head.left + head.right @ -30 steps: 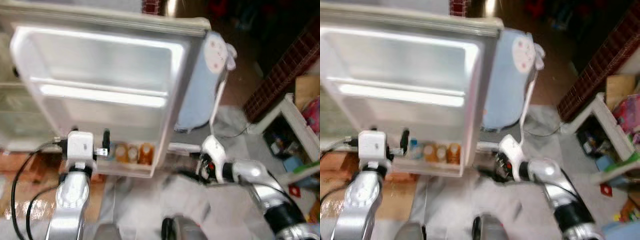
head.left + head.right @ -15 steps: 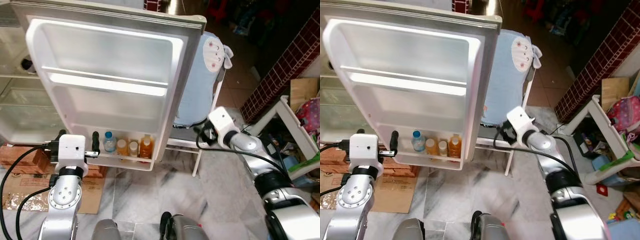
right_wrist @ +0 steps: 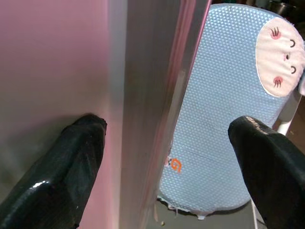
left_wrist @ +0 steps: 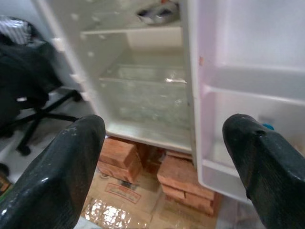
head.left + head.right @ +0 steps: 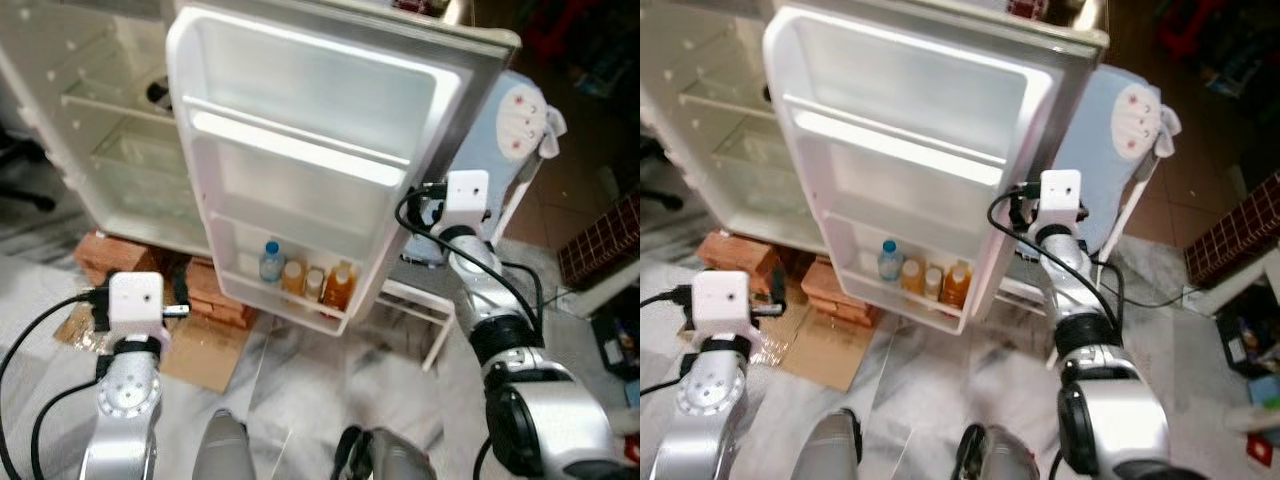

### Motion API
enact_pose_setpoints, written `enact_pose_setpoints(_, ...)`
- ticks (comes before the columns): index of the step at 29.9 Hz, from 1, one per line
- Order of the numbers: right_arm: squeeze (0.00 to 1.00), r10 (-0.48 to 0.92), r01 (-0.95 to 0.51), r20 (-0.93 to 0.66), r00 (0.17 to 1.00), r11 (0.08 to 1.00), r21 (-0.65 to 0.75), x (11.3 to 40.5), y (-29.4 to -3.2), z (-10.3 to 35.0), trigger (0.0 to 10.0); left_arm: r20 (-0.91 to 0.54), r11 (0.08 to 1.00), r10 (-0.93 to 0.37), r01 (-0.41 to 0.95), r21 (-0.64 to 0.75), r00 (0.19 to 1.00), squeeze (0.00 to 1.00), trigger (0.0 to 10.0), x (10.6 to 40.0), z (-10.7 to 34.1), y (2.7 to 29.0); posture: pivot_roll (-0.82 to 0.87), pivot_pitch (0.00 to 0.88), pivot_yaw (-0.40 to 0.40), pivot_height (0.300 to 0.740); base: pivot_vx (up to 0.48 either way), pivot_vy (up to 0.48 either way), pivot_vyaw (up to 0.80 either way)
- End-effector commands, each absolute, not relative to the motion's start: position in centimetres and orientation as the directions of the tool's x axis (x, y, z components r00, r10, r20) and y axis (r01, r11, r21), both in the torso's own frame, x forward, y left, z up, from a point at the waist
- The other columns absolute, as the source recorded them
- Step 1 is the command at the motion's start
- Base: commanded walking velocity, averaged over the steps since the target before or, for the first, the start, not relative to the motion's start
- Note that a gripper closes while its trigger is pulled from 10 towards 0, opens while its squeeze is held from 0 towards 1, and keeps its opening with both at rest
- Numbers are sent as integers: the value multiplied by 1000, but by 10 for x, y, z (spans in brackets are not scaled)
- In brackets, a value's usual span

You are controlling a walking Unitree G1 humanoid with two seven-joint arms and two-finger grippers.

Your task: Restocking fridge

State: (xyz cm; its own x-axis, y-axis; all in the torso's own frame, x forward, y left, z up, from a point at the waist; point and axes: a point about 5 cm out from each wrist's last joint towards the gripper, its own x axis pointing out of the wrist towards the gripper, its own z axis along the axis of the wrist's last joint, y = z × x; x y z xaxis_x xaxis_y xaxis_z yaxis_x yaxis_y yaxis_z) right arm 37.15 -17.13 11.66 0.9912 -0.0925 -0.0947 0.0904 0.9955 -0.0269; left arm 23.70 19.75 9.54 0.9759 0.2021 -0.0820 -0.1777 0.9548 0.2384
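The white fridge door [image 5: 300, 130] stands open, with bare upper shelves. Its lowest shelf holds a clear water bottle [image 5: 270, 262] with a blue cap and three orange drink bottles [image 5: 341, 285]. My right gripper [image 3: 167, 125] is open at the door's outer edge [image 3: 157, 95], one finger against the door's face and the other out past the edge. My left gripper [image 4: 162, 126] is held low in front of the fridge cabinet [image 4: 143, 90], open with nothing between its fingers. The cabinet's glass shelves are almost bare.
The fridge stands on red bricks [image 5: 105, 255], with flattened cardboard [image 5: 205, 350] on the marble floor before it. A blue baby seat [image 5: 510, 130] on a white frame stands right behind the door. A black office chair [image 4: 28, 86] is off to the left of the cabinet.
My right gripper has moved across to the door's outer edge. The view has swung, bringing the cabinet interior into sight. My left arm stays low.
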Motion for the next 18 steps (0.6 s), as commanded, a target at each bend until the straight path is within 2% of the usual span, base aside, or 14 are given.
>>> enact_pose_setpoints(1,0,-27,27,27,999,1000,-7,386,-149,151,10000,-121,953,220,-187,239,968,0,10000,232,88,199,126,132,-93,740,0,0,756)
enact_pose_setpoints(7,0,3,-4,26,1000,997,73,391,-131,158,10000,-215,976,189,-160,146,958,0,10000,231,78,193,129,132,-99,740,0,0,755)
enact_pose_setpoints(11,0,47,-49,27,999,996,81,390,-123,156,10000,-308,996,79,-61,67,948,0,10000,227,70,180,131,130,-100,740,0,0,753)
enact_pose_setpoints(12,0,45,-46,22,999,997,66,390,-125,153,10000,-362,998,49,-32,54,931,0,10000,224,67,176,132,130,-99,740,0,0,456)
enact_pose_setpoints(18,0,-17,16,24,1000,999,46,391,-139,153,10000,-405,998,33,-11,58,914,0,10000,220,61,172,138,120,-101,740,0,0,76)
